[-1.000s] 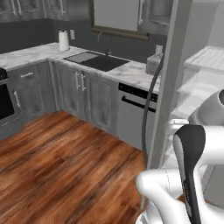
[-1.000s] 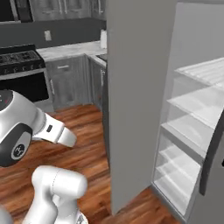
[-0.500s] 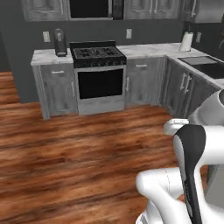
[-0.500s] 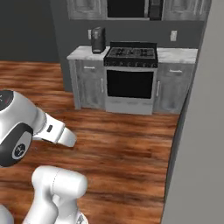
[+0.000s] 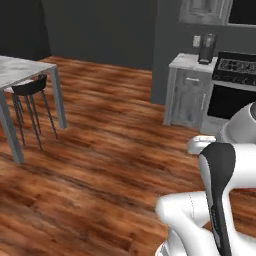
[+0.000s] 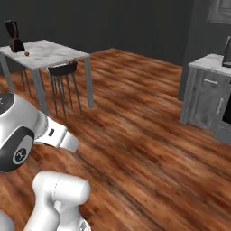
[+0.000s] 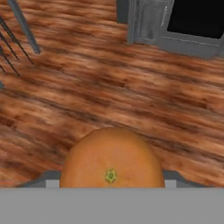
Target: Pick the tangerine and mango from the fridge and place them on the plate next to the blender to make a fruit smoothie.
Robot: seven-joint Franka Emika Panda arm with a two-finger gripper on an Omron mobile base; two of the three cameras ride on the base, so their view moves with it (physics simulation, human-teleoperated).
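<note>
In the hand view the tangerine [image 7: 112, 159] sits large and close at the bottom, its small green stem scar facing the camera, with a bit of grey finger showing at each side of it; the hand [image 7: 112, 179] is clenched on the fruit, holding it above the wood floor [image 7: 109, 87]. Beyond it, at the far top of that view, stand a grey cabinet [image 7: 146, 19] and the dark oven door [image 7: 197, 19]. From the left base view the near left holds a marble-topped bench [image 5: 20, 67] on grey legs with a black stool [image 5: 31, 90] tucked under it, and on the far right a grey counter cabinet [image 5: 187, 95] carries a dark appliance [image 5: 207, 47] beside the range [image 5: 232, 87]. In the right base view the same bench [image 6: 45, 52] stands at the far left, and on its top sits the blender [image 6: 14, 36], dark jar over a brown base, with a small red thing [image 6: 27, 53] just beside it, too small to make out. No brand, label or writing can be read anywhere.
</note>
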